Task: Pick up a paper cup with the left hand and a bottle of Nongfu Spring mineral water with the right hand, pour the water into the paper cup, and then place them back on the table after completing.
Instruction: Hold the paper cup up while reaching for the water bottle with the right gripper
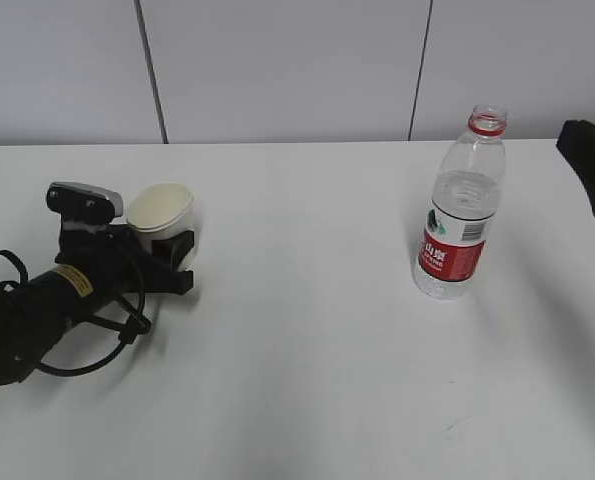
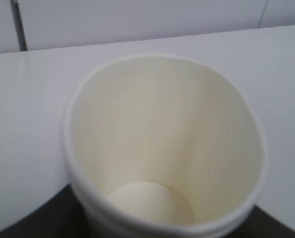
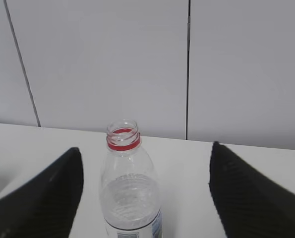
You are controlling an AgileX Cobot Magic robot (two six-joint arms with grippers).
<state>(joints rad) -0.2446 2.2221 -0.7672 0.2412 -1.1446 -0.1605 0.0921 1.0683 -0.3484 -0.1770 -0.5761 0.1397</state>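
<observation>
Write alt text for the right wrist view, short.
An uncapped clear bottle with a red neck ring stands on the white table, partly filled with water, framed between the right gripper's open black fingers. Grey wall panels behind.

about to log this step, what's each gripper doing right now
left gripper: around the cream paper cup; firm grip cannot be told.
right gripper: open, apart from the clear plastic bottle.

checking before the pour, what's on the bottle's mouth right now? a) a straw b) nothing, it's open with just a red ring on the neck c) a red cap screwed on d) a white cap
b: the bottle shows an open mouth above a red ring, with no cap.
</observation>
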